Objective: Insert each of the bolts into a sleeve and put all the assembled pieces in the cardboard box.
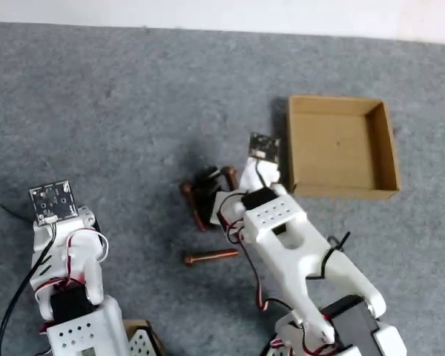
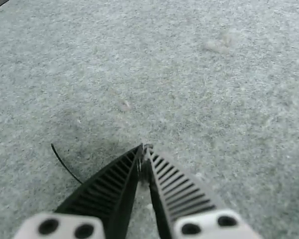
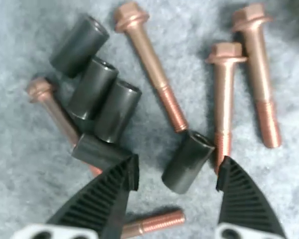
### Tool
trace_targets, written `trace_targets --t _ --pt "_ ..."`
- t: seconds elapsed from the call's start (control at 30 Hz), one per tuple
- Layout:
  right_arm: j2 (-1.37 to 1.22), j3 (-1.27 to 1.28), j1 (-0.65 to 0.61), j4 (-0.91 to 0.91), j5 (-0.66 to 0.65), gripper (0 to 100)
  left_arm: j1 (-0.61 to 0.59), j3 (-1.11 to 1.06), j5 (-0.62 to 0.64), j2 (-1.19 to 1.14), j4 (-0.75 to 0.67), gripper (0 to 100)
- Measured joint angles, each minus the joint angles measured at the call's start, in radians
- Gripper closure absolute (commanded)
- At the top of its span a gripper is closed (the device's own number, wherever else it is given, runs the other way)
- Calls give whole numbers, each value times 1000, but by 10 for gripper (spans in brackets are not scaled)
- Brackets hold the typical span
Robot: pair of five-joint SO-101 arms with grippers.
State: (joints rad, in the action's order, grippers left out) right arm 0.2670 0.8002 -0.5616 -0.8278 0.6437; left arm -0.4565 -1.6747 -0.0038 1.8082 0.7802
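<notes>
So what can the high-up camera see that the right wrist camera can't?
High view: the cardboard box next to the right arm, and the left arm off to the side on the grey table.
Right wrist view: the pile close up, so you can count five dark sleeves and five copper bolts. One of the sleeves lies between the fingers of the open right gripper.
Both: the right gripper over the pile, some bolts, and the grey table.
</notes>
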Motion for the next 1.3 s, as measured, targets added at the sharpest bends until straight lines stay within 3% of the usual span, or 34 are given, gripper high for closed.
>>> trace_targets --t 0.5,0.73,0.93,1.3 --pt "-267 -81 15 2 8 761 0 0 0 0 0 976" --pt "-275 -92 71 -2 12 896 0 0 0 0 0 976" --pt "-278 -100 78 -5 -94 911 0 0 0 0 0 976" --pt "-279 -100 78 -5 -149 947 0 0 0 0 0 976"
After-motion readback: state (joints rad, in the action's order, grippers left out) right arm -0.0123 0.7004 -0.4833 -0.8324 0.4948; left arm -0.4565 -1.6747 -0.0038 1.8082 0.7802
